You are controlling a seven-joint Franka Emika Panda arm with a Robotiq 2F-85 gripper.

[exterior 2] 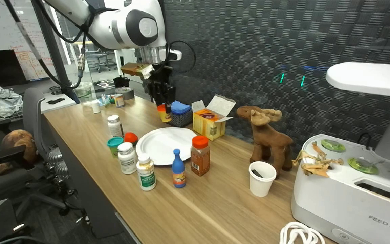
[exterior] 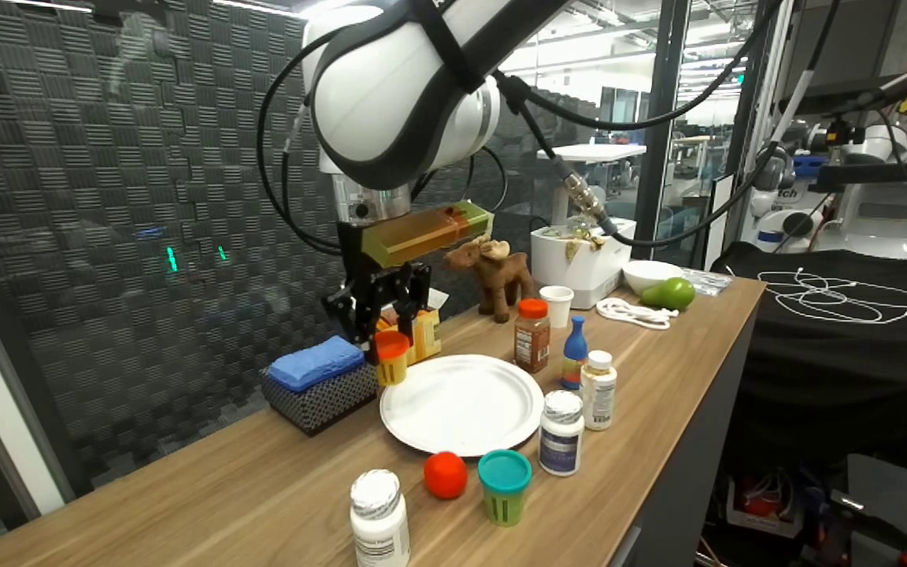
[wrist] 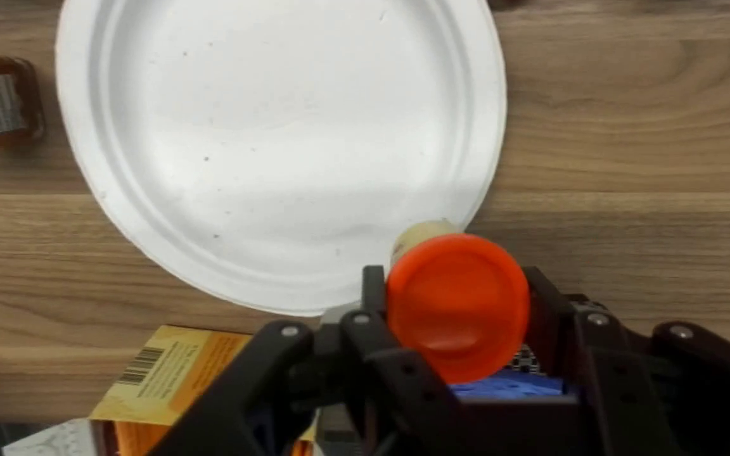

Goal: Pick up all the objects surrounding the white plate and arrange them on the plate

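My gripper is shut on the yellow tub with an orange lid, a finger on each side of the lid. The tub is at the rim of the white plate, beside the basket; whether it touches the plate is unclear. Around the plate stand an orange-capped spice jar, a blue bottle, a white-capped bottle, a white bottle with a purple label, a green tub with a teal lid, a red ball and another white bottle. The plate holds nothing.
A dark basket with a blue cloth and an open yellow-orange box stand behind the plate near the wall. A toy moose, a white cup and a white planter stand farther along the counter.
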